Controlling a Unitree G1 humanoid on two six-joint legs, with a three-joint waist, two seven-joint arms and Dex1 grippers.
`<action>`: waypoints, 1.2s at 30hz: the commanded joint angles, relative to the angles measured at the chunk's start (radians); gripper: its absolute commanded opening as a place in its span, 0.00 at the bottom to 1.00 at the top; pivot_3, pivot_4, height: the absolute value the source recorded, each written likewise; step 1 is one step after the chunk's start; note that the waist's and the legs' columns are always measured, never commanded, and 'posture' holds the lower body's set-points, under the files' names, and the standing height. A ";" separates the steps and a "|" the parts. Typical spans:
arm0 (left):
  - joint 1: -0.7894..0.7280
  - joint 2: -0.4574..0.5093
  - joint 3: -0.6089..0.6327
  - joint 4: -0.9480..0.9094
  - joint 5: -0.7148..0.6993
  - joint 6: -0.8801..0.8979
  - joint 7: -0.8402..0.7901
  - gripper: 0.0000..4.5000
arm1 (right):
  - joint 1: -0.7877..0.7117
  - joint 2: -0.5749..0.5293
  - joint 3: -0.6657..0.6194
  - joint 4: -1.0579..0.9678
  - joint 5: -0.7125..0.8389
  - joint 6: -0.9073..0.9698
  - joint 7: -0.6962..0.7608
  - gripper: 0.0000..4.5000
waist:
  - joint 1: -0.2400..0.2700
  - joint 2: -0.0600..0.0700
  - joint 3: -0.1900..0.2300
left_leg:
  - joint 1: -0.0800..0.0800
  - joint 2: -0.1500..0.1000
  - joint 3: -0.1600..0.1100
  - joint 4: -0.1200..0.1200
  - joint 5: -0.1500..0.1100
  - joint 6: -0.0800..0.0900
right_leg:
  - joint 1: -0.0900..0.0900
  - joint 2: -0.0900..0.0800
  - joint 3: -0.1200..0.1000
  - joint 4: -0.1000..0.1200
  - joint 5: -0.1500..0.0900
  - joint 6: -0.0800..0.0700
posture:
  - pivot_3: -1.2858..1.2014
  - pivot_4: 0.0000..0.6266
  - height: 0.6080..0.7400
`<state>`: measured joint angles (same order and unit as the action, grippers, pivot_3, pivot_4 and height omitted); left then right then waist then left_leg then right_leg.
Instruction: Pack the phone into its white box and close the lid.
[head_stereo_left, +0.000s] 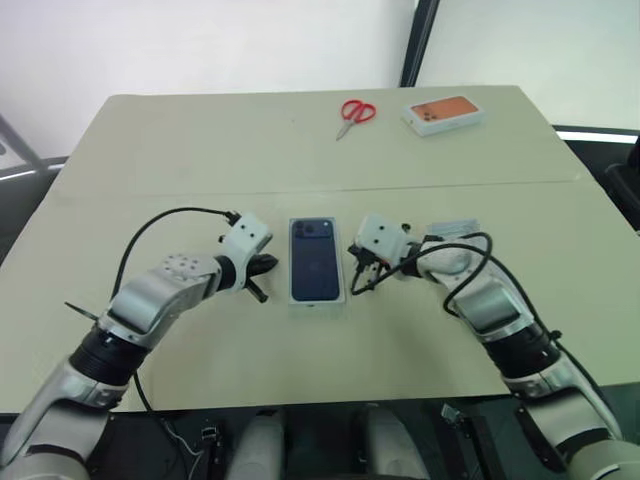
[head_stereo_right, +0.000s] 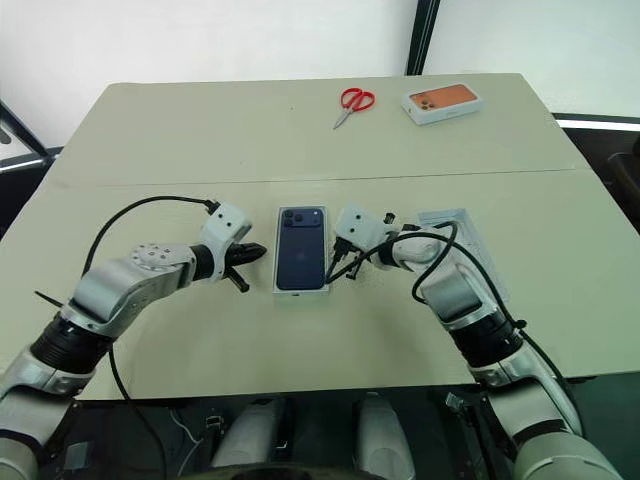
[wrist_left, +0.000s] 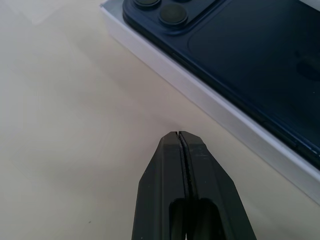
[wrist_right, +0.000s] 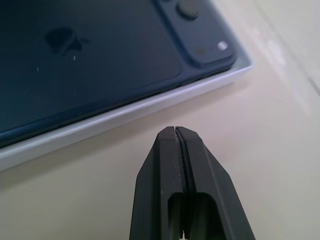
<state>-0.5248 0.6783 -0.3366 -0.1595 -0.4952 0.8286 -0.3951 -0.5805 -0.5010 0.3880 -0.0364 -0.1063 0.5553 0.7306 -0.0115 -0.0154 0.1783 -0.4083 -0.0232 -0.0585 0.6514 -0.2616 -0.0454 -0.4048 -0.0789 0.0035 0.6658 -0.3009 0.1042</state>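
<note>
The phone (head_stereo_left: 317, 259) lay in the white box (head_stereo_left: 318, 299); left fingers (wrist_left: 180, 142) and right fingers (wrist_right: 176, 137) flanked it, both pressed together.

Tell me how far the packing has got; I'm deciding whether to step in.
Done: the phone lies camera side up inside the white box. In hand: nothing; the left end effector and right end effector sit shut on either side of the box, apart from it. Left: the box is uncovered, so the lid must be fetched and fitted.
</note>
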 joint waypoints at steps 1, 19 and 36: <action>-0.001 -0.053 -0.007 -0.032 0.023 0.038 -0.031 0.01 | -0.024 0.021 0.006 -0.018 -0.016 -0.005 -0.004 0.00 | 0.001 0.000 0.000 | 0.000 0.000 0.000 0.000 0.000 0.000 | 0.000 0.000 0.000 0.000 0.000 0.000 | 0.52 0.24 1.00; -0.127 -0.373 -0.077 0.074 0.139 0.103 -0.122 0.01 | 0.094 -0.163 -0.093 -0.203 0.017 0.030 0.117 0.00 | 0.026 0.000 0.000 | 0.000 -0.001 -0.002 0.005 -0.001 0.002 | 0.005 -0.001 -0.003 -0.001 0.000 0.000 | 0.52 0.24 1.00; -0.163 -0.439 -0.101 0.120 0.215 0.136 -0.213 0.01 | 0.177 -0.256 -0.171 -0.218 0.023 0.017 0.155 0.00 | 0.022 0.000 0.000 | 0.000 -0.001 -0.002 0.008 -0.002 0.003 | 0.007 -0.001 -0.004 -0.001 0.000 0.001 | 0.52 0.24 1.00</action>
<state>-0.6751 0.2653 -0.4167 -0.0366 -0.2741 0.9685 -0.5899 -0.3946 -0.7648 0.2197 -0.2006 -0.1101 0.6013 0.8703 0.0100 -0.0151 0.1780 -0.4081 -0.0243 -0.0609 0.6594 -0.2636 -0.0419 -0.3979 -0.0801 -0.0001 0.6647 -0.3012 0.1050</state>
